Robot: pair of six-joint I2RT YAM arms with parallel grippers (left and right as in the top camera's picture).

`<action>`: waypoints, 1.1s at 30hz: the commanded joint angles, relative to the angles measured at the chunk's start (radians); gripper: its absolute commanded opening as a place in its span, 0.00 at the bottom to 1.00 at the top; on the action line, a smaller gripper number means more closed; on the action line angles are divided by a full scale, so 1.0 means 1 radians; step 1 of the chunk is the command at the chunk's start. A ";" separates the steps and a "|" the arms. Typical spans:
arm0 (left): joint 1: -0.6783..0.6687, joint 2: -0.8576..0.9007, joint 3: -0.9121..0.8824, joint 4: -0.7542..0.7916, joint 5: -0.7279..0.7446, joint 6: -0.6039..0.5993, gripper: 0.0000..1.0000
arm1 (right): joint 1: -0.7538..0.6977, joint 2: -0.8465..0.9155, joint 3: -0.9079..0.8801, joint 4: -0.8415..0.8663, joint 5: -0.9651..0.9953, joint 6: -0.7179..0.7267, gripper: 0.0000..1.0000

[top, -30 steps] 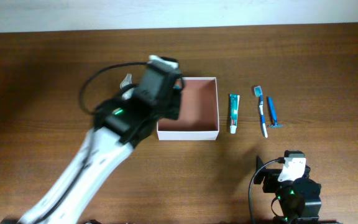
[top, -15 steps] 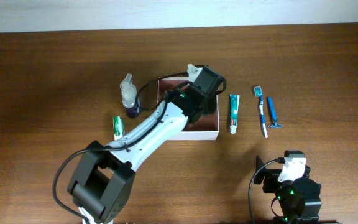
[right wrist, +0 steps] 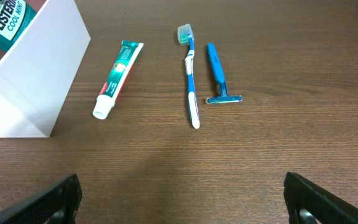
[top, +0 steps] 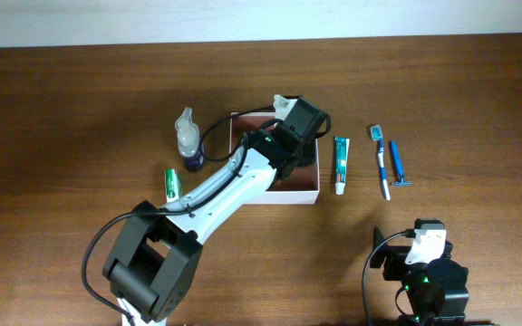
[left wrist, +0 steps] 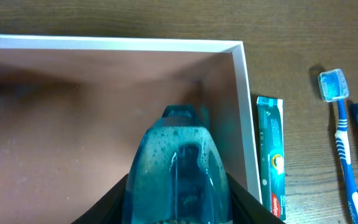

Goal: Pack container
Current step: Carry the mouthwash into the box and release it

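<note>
The container (top: 308,193) is a square white box with a pinkish-brown inside, at mid-table; it also shows in the left wrist view (left wrist: 104,42) and the right wrist view (right wrist: 36,81). My left gripper (top: 297,122) hangs over the box's right part, shut on a blue-green mouthwash bottle (left wrist: 176,165), whose label shows in the right wrist view (right wrist: 2,15). The bottle is held above the box floor near the right wall. My right gripper (right wrist: 182,199) is open and empty, low at the table's front right (top: 421,263).
A toothpaste tube (top: 341,164), a blue toothbrush (top: 381,163) and a blue razor (top: 397,163) lie right of the box. A clear spray bottle (top: 187,138) and a green tube (top: 172,184) lie left of it.
My left arm swung right from the box's left edge to over its right part, carrying the bottle, and is still moving slowly. The right arm has not moved.
</note>
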 commanded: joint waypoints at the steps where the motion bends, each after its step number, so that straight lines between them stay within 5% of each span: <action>1: 0.000 0.003 0.015 0.039 -0.026 0.009 0.49 | -0.008 -0.006 -0.007 0.000 -0.002 0.008 0.99; 4: 0.000 0.003 0.015 0.063 -0.021 0.008 0.56 | -0.008 -0.006 -0.007 0.000 -0.002 0.008 0.99; 17: 0.000 0.002 0.015 0.060 0.040 0.028 0.58 | -0.008 -0.006 -0.007 0.000 -0.002 0.008 0.99; 22: 0.002 -0.008 0.015 -0.037 0.175 0.170 0.64 | -0.008 -0.006 -0.007 0.000 -0.002 0.008 0.99; 30: 0.003 -0.123 0.015 -0.205 0.127 0.171 0.64 | -0.008 -0.006 -0.007 0.000 -0.002 0.008 0.99; 32: 0.012 -0.182 0.015 -0.227 0.080 0.171 0.72 | -0.008 -0.006 -0.007 0.000 -0.002 0.008 0.99; 33: 0.026 -0.228 0.015 -0.238 0.048 0.171 0.97 | -0.008 -0.006 -0.007 0.000 -0.002 0.008 0.99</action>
